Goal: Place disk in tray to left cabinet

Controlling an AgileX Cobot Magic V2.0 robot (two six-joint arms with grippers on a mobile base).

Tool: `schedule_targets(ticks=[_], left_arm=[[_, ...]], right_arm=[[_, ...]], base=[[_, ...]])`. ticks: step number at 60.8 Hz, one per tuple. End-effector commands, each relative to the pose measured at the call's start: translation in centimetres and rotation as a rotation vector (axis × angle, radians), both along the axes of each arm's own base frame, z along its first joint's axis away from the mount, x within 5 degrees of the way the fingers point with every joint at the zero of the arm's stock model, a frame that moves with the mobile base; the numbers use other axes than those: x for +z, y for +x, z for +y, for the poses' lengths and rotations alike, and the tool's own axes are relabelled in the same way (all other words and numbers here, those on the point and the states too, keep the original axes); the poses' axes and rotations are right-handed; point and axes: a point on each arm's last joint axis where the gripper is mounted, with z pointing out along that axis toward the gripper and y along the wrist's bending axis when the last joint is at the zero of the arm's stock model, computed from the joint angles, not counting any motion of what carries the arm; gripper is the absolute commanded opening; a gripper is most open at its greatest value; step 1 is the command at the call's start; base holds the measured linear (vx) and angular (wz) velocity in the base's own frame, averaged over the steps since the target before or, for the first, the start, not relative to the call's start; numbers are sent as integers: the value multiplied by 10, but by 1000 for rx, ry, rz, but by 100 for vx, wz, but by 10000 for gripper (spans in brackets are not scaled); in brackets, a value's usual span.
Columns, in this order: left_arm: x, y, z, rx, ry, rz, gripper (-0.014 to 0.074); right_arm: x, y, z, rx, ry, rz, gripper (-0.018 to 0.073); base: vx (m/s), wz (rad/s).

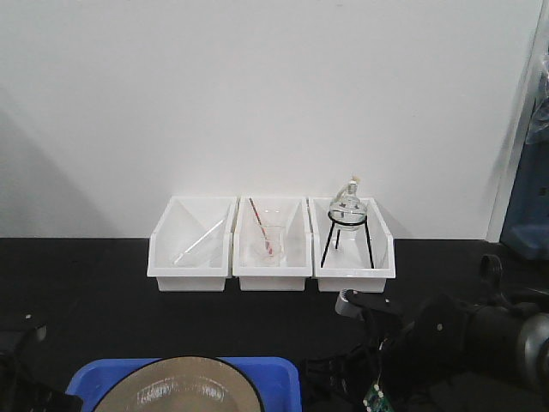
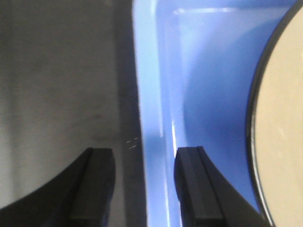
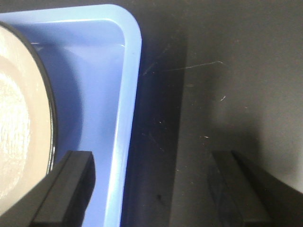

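The tan disk (image 1: pixel 176 390) with its thin black rim lies in the blue tray (image 1: pixel 279 372) at the table's near edge. In the left wrist view my left gripper (image 2: pixel 144 153) is open, one finger over the black table and the other inside the tray, straddling the tray's left rim (image 2: pixel 150 94), with the disk (image 2: pixel 279 118) to the right. My right gripper (image 3: pixel 151 158) is open too and spans the tray's right rim (image 3: pixel 127 94); its left finger is over the tray floor beside the disk (image 3: pixel 19 118). The left cabinet is out of view.
Three white bins stand against the white wall: the left one (image 1: pixel 190 245) holds a glass rod, the middle one (image 1: pixel 273 249) a beaker, the right one (image 1: pixel 353 253) a round flask on a black tripod (image 1: pixel 347 219). My right arm (image 1: pixel 455 335) fills the lower right.
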Motion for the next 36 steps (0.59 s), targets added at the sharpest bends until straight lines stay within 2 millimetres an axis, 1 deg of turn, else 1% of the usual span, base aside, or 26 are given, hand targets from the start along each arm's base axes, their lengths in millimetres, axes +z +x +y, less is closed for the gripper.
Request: schedule_targets(ticks=[1, 7, 13, 21, 28, 36], left_arm=[[13, 10, -3, 3, -16, -96, 433], [4, 13, -3, 5, -15, -75, 433], [0, 14, -3, 5, -13, -70, 433], [-2, 15, -3, 6, -12, -68, 433], [-3, 15, -3, 5, -13, -62, 433], [-3, 15, -3, 6, -15, -62, 433]], right_arm=[[28, 3, -1, -11, 34, -105, 554], [28, 3, -1, -11, 34, -107, 554], [25, 4, 0, -11, 32, -101, 554], [10, 6, 3, -2, 26, -41, 554], [-2, 5, 12, 22, 22, -13, 554], [-8, -1, 30, 80, 19, -20, 554]], base=[[0, 0], [0, 0], [0, 0], [0, 0], [0, 0], [0, 0]])
